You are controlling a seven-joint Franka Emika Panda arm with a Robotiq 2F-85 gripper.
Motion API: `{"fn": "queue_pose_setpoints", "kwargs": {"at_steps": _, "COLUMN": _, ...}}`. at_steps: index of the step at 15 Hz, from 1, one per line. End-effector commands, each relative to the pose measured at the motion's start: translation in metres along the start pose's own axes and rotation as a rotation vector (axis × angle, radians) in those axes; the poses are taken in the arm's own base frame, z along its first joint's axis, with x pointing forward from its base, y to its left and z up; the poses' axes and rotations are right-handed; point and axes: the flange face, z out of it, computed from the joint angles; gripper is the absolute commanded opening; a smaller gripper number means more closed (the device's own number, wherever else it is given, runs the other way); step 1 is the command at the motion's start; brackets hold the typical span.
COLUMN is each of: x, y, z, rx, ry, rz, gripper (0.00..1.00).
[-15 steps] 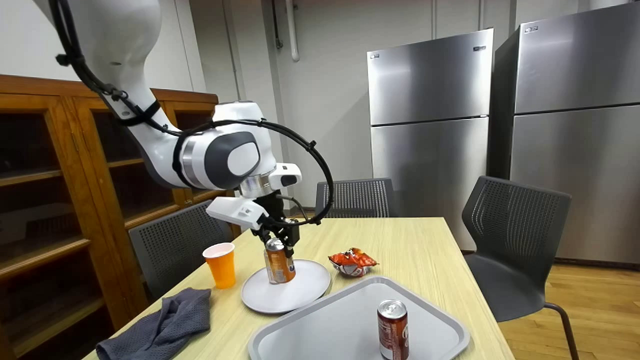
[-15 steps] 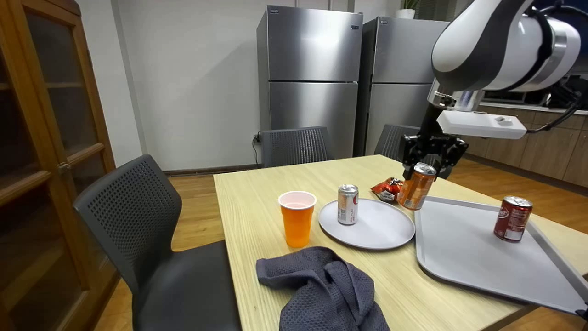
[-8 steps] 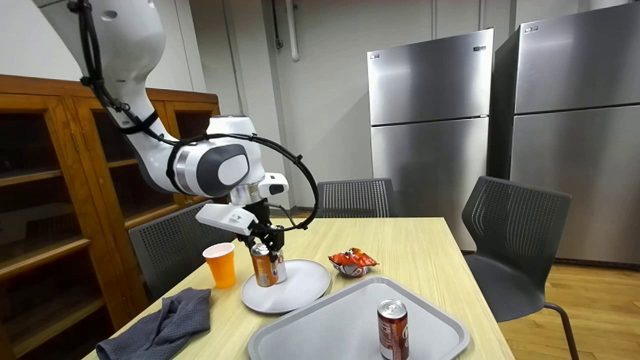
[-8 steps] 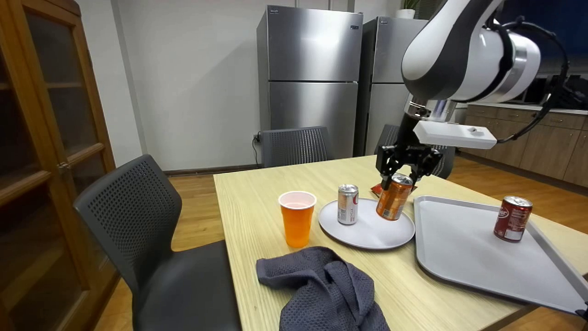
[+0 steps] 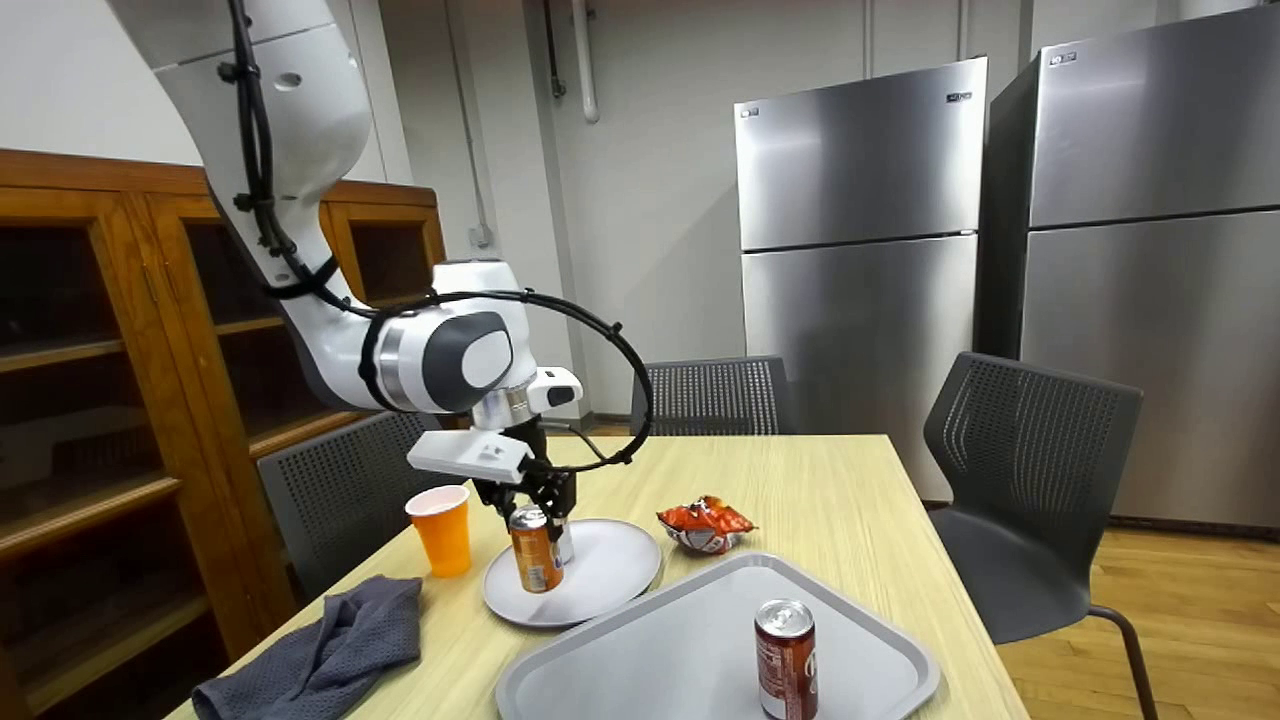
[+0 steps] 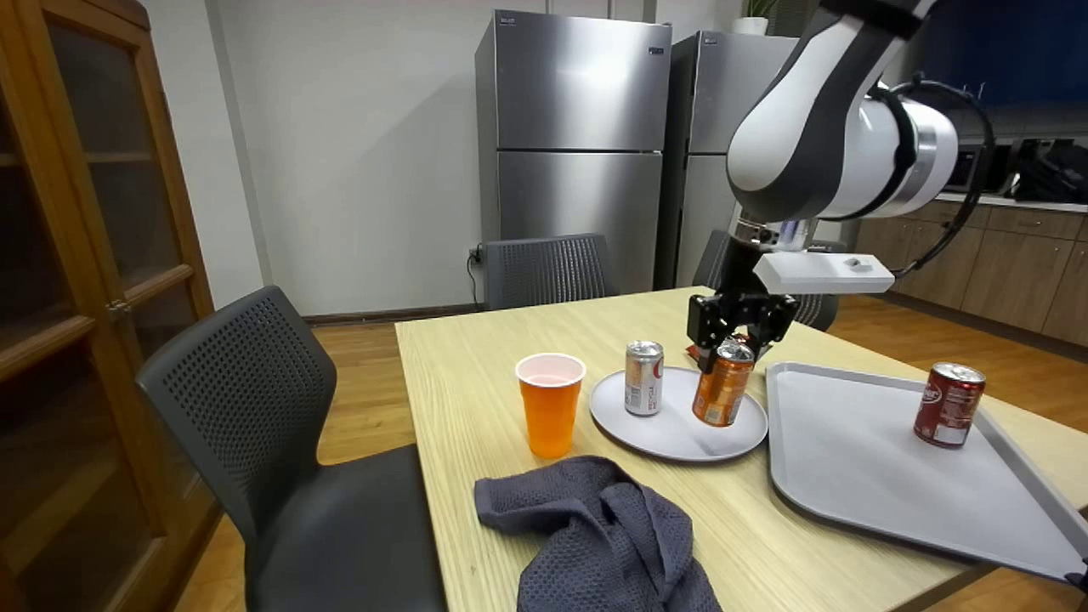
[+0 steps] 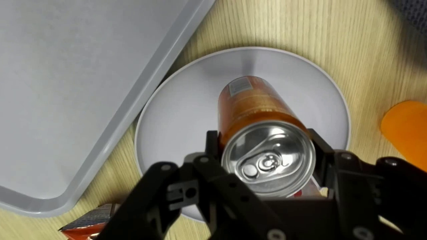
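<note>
In an exterior view, left to right, we logged: wooden glass-door cabinet [image 6: 98, 280]; dark gray chair [image 6: 246, 416] at the edge of the table [image 6: 493, 333]; orange plastic cup [image 6: 551, 416], upright; crumpled dark gray towel [image 6: 608, 535] at front. Next, pale gray plate [image 6: 680, 444], with silver soda can [image 6: 643, 380] upright on it. Right of that can, we saw the orange soda can [image 6: 721, 395] over the plate, tilted, pinched near its lid by the claw [image 6: 733, 357]; the wrist view gave us fingertips [image 7: 212, 143] pressed on both sides. We couldn't tell whether its base touched the plate. Red snack bag [image 5: 705, 525] sat behind, mostly hidden in one picture. Last, we had gray tray [image 6: 884, 493] just beside the plate, dark red soda can [image 6: 949, 405] upright on it.
</note>
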Motion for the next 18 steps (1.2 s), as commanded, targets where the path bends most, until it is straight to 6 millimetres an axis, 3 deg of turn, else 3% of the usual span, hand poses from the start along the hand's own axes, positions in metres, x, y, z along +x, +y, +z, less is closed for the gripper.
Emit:
{"fn": "queue_pose_setpoints", "kwargs": {"at_steps": 1, "x": 0.016, "y": -0.005, "z": 0.007, "rx": -0.015, "ry": -0.012, "rz": -0.051, "gripper": 0.38}}
{"fn": "queue_pose_setpoints", "kwargs": {"at_steps": 9, "x": 0.024, "y": -0.013, "z": 0.027, "rx": -0.025, "ry": -0.027, "rz": -0.093, "gripper": 0.38}}
{"fn": "queue_pose_setpoints", "kwargs": {"at_steps": 18, "x": 0.025, "y": -0.014, "z": 0.035, "rx": -0.023, "ry": -0.037, "rz": -0.099, "gripper": 0.38}}
